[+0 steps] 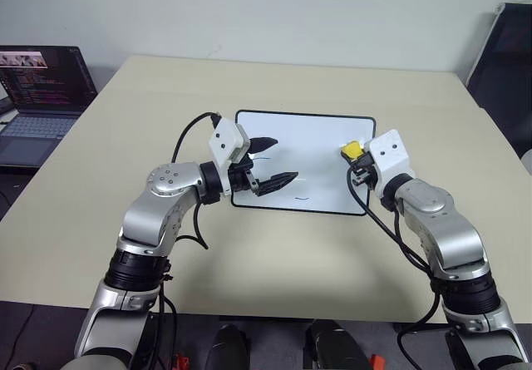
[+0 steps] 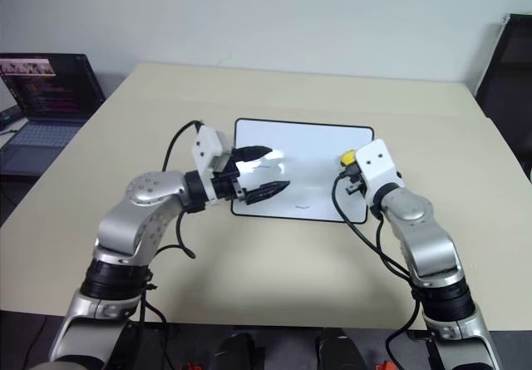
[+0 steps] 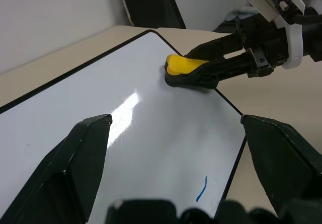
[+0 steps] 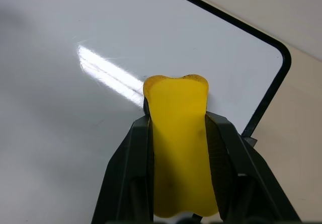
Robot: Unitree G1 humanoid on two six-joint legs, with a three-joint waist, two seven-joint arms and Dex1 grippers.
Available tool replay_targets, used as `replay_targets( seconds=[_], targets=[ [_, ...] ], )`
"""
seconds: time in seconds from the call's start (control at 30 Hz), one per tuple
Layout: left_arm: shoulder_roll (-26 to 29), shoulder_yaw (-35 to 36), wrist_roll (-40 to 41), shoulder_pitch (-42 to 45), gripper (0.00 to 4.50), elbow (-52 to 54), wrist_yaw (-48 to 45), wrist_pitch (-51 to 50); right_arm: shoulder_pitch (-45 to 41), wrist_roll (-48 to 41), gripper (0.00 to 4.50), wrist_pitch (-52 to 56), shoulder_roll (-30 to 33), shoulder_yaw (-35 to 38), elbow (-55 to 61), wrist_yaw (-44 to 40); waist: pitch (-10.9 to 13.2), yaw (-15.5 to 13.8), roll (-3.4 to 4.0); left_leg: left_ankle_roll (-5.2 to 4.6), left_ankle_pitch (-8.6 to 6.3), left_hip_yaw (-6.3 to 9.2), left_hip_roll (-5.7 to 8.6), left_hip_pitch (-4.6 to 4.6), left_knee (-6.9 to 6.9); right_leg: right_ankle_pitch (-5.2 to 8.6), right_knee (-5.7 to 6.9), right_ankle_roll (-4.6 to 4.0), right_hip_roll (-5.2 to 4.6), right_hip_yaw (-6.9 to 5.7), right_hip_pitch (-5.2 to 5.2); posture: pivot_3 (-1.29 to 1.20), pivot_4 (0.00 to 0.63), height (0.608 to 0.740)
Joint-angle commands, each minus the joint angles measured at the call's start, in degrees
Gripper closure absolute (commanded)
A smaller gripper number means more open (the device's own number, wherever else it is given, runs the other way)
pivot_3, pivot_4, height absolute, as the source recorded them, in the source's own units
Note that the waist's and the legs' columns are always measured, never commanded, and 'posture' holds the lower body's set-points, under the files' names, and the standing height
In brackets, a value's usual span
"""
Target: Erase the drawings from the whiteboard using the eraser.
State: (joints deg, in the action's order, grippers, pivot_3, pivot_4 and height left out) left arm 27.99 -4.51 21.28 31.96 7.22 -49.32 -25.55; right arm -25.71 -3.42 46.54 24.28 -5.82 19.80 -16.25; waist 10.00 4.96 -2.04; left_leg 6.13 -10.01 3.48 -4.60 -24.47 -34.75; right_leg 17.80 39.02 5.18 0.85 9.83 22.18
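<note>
Your eraser (image 4: 178, 153) sits clamped in the right hand (image 1: 359, 164), over the whiteboard (image 1: 320, 133) near its 3 o'clock edge, dark underside facing the surface so it can wipe. The drawings (image 1: 301, 198) lie toward 6 and 9 o'clock on the board, well apart from the eraser, so you'd likely sweep that way. Your left hand (image 1: 270, 164), fingers apart, hovers over the 9 o'clock side, probably to steady the board on the desk (image 1: 100, 154).

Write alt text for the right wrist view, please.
The right hand grips a small bright yellow eraser block between two black fingers, over a glossy white whiteboard with a thin black frame. A rounded corner and beige table lie beyond.
</note>
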Motion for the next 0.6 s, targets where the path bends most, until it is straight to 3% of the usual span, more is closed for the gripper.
replay_targets(
  seconds=[0.03, 0.27, 0.4, 0.6],
  targets=[
    [0.3, 1.1, 0.2, 0.3, 0.00, 1.9, 0.4, 0.6, 0.4, 0.2, 3.41, 1.6, 0.3, -0.5, 0.5, -0.9, 0.0, 0.0, 0.00, 0.00, 0.00, 0.00, 0.00, 0.00, 0.00, 0.00, 0.00, 0.00, 0.00, 0.00, 0.00, 0.00, 0.150, 0.740],
    [3.3, 4.4, 2.0, -3.0, 0.00, 4.3, 1.3, -2.3, 1.4, -3.6, 3.41, 1.2, -2.7, 5.3, 6.0, -0.6, 0.0, 0.0, 0.02, 0.00, 0.00, 0.00, -0.01, -0.07, 0.06, 0.01, -0.01, -0.01, 0.01, 0.00, 0.08, 0.00, 0.150, 0.740],
    [8.6, 11.0, 5.3, -9.5, 0.00, 4.9, -0.4, -4.8, 5.9, -9.6, 3.41, -3.9, -4.0, 11.5, 13.5, -3.6, 0.0, 0.1, 0.06, 0.00, -0.01, 0.00, -0.02, -0.22, 0.17, 0.04, -0.06, -0.04, 0.01, -0.01, 0.21, 0.00, 0.150, 0.740],
    [11.3, 14.9, 6.3, -16.6, 0.00, 5.9, -1.2, -3.0, 13.8, -13.9, 3.41, -6.1, -1.3, 11.9, 19.2, -8.8, 0.1, -0.5, 0.04, 0.01, -0.01, 0.05, -0.02, -0.22, 0.43, 0.16, -0.09, -0.19, -0.03, -0.14, 0.26, 0.00, 0.150, 0.740]
  ],
)
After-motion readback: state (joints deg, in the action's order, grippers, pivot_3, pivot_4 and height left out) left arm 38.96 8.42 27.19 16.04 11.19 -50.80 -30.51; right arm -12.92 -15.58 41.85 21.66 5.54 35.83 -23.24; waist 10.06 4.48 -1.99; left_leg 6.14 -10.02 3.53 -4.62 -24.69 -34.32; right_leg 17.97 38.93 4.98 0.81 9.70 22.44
